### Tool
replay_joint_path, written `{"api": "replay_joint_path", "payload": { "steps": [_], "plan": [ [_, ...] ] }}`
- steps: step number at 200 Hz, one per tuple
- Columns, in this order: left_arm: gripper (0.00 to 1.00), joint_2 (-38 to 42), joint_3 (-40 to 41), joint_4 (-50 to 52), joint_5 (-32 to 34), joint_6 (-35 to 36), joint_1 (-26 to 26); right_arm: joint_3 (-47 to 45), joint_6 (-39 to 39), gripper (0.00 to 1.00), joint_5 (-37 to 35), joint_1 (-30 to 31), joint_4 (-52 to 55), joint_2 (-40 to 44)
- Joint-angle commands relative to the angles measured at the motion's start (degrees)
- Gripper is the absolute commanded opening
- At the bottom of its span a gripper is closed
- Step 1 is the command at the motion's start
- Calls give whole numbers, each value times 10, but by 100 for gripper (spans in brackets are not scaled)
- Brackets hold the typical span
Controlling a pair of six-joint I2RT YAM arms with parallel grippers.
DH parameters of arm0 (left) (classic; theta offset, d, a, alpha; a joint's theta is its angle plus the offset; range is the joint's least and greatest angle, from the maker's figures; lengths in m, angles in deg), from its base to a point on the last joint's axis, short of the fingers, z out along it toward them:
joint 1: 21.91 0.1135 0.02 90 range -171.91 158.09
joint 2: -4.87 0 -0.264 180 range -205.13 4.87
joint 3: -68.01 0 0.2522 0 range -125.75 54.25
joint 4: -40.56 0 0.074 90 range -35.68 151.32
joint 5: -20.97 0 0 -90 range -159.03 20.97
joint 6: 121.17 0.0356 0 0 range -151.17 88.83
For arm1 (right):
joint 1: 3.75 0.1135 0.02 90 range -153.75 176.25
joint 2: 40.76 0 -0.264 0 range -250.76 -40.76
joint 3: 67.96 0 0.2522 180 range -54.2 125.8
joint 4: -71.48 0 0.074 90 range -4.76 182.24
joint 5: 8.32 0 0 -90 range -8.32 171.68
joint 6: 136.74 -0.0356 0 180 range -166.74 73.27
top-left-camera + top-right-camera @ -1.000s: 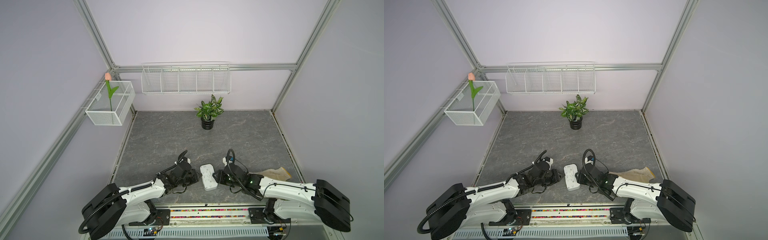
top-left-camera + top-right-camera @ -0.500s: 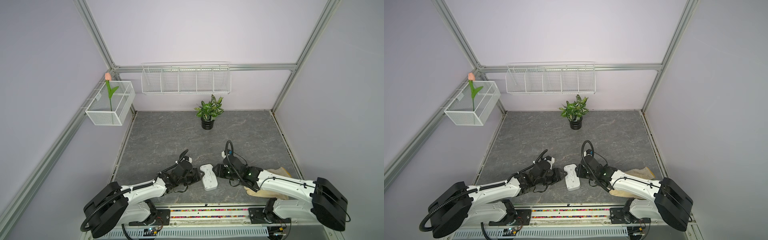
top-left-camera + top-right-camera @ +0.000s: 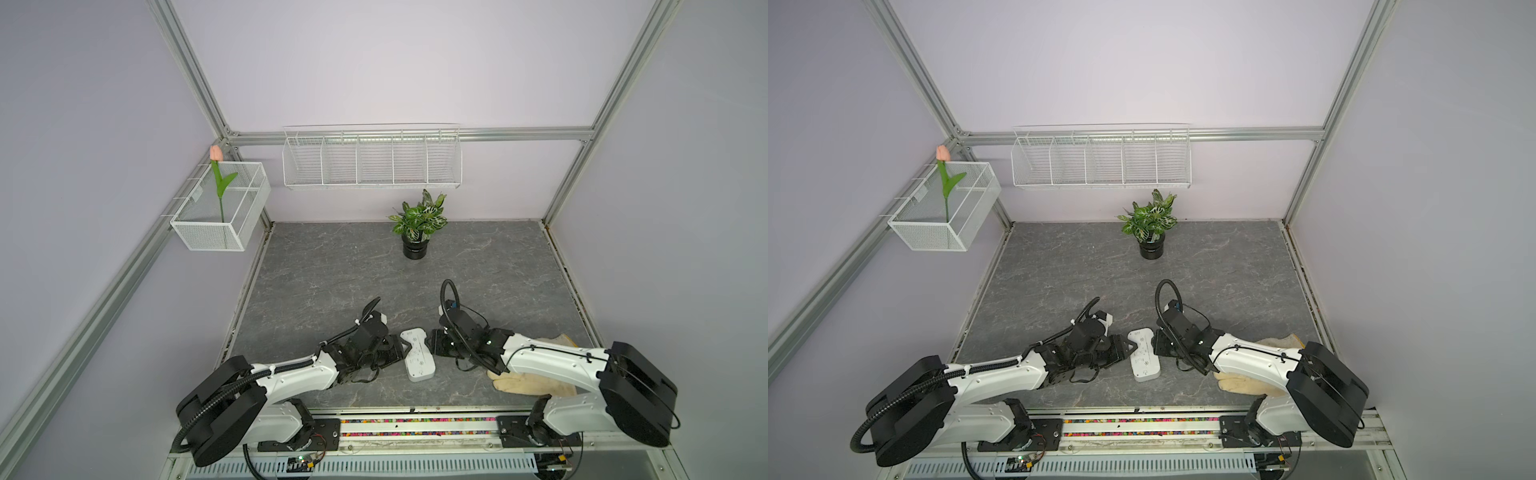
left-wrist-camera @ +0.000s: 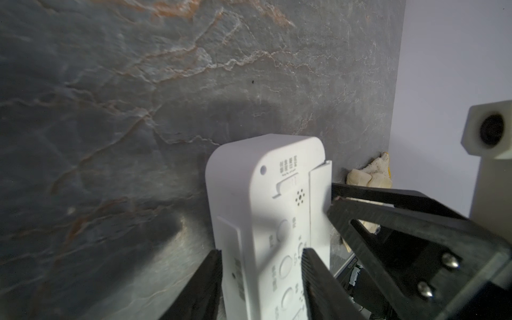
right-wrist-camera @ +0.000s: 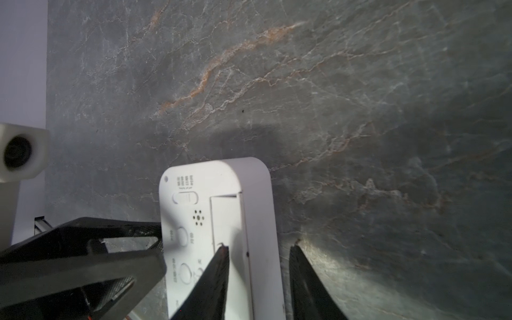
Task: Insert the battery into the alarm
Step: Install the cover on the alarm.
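Observation:
The alarm (image 3: pixel 417 354) (image 3: pixel 1144 359) lies back up on the grey table near its front edge, between my two grippers. Its white back (image 4: pixel 266 210) shows round buttons, a slide switch and small holes. A rectangular battery cover sits on the back. My left gripper (image 3: pixel 401 351) (image 4: pixel 261 260) is open and straddles one long edge: one finger is against the side, the other over the back. My right gripper (image 3: pixel 432 347) (image 5: pixel 259 249) is open over the opposite edge, one fingertip over the battery cover, the other off the alarm on the table. The battery is not visible.
A beige work glove (image 3: pixel 536 382) lies under my right forearm at the front right. A potted plant (image 3: pixel 417 232) stands at the back of the table. A wire rack (image 3: pixel 372 156) and a wire basket with a tulip (image 3: pixel 220 208) hang on the walls.
My left gripper has edged right onto the alarm's edge. My right arm has swung its elbow back and brought its gripper closer over the alarm. The alarm has not moved.

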Motion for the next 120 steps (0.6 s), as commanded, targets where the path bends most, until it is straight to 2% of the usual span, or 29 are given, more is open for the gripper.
{"api": "replay_joint_path", "payload": {
  "steps": [1, 120],
  "plan": [
    [48, -9, -17, -11, -3, -2, -3, 13, 13, 36, 4, -3, 11, -12],
    [45, -25, -17, -16, -6, -3, -5, -4, -3, 30, -5, 31, 24, -40]
  ]
}}
